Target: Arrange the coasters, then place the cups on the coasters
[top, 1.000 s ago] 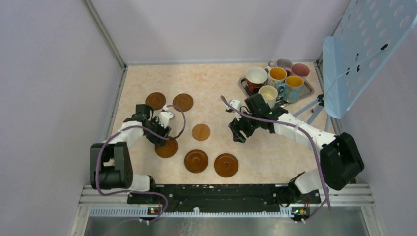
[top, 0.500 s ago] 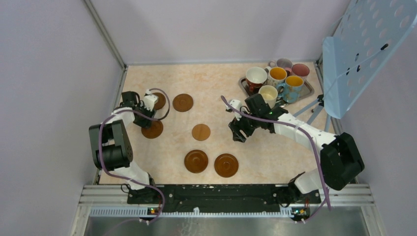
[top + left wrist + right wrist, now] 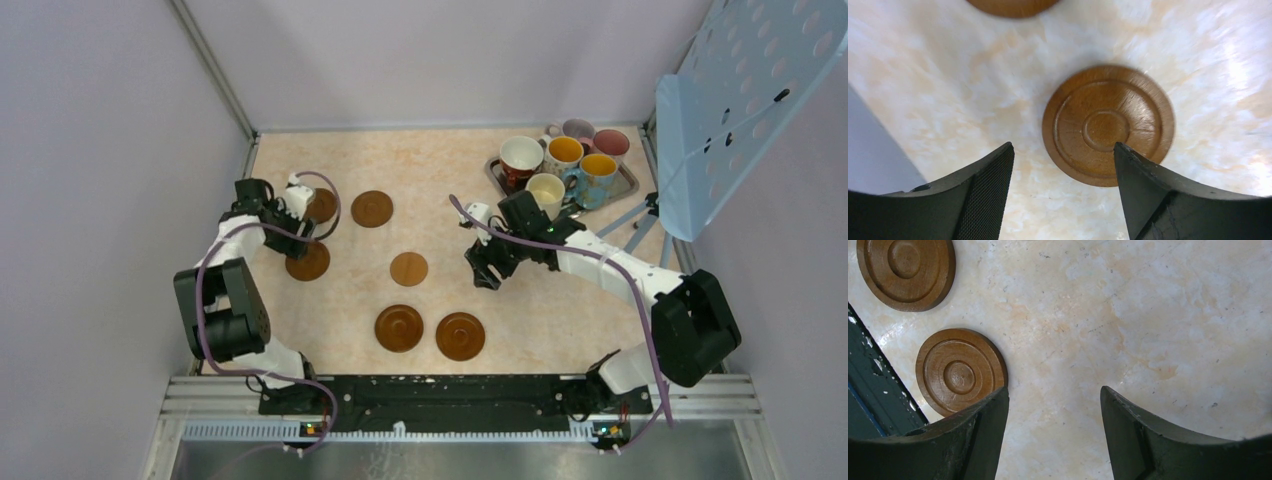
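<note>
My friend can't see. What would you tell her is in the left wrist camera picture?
A round brown coaster lies flat on the pale marbled table, seen between the two black fingers of the left gripper, which is open and holds nothing. Another coaster peeks in at the top.

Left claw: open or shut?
Open. Left wrist view shows the left claw with fingers apart, and the round brown wooden coaster lying flat on the beige marbled table, ungripped.

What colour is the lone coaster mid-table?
The coaster is light orange-brown; shows best in top external view.
</note>
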You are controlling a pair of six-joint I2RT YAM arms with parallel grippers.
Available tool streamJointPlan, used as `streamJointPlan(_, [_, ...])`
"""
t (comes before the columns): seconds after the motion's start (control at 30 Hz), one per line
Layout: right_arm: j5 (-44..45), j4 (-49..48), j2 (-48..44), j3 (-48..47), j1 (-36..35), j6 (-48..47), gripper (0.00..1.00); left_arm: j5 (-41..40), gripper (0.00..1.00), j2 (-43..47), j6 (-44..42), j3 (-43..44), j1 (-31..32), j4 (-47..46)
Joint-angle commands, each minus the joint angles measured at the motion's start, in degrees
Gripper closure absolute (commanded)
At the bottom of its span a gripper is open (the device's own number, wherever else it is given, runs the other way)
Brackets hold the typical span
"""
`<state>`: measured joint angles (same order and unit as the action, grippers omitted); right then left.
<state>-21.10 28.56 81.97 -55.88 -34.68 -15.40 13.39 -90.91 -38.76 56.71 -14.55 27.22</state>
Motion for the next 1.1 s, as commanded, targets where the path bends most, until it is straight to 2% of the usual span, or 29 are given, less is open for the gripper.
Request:
streamJointPlan(0.0, [-0.88, 0.55, -1.64, -2.58, 0.57, -0.33, 0.33, 13.08, 0.20, 8.38, -2.43, 7.99, -0.02, 8.64])
streamJointPlan(0.07, [-0.97, 1.08, -1.71, -3.59, 0.57, -0.26, 0.33, 20.40, 0.19, 11.00, -4.72, 7.18, 0.95, 11.94])
streamJointPlan(0.2, [-1.63, 1.25, -2.30, -3.96, 0.70, 0.37, 0.33, 24.16, 0.15, 17.48, -7.01, 0.43, 7.24, 13.96])
streamJointPlan(0.4, [-2.53, -0.74, -4.33, -2.45, 2.00, 3.16, 0.34, 20.88, 0.11, 25.50, -3.21, -10.39, 23.67, 9.42])
streamJointPlan(0.57, [-2.42, -1.11, -4.81, -1.80, 2.24, 3.79, 0.34, 17.11, 0.11, 24.85, -0.92, -14.14, 33.29, 8.13])
streamJointPlan(0.7, [-2.00, -1.33, -4.76, -1.53, 2.32, 4.10, 0.34, 11.50, 0.11, 24.39, 0.59, -18.10, 41.39, 3.66])
streamJointPlan(1.07, [-0.64, -1.29, -4.13, -1.34, 2.33, 3.98, 0.34, 1.31, 0.18, 18.08, 4.72, -21.60, 50.45, -7.19])
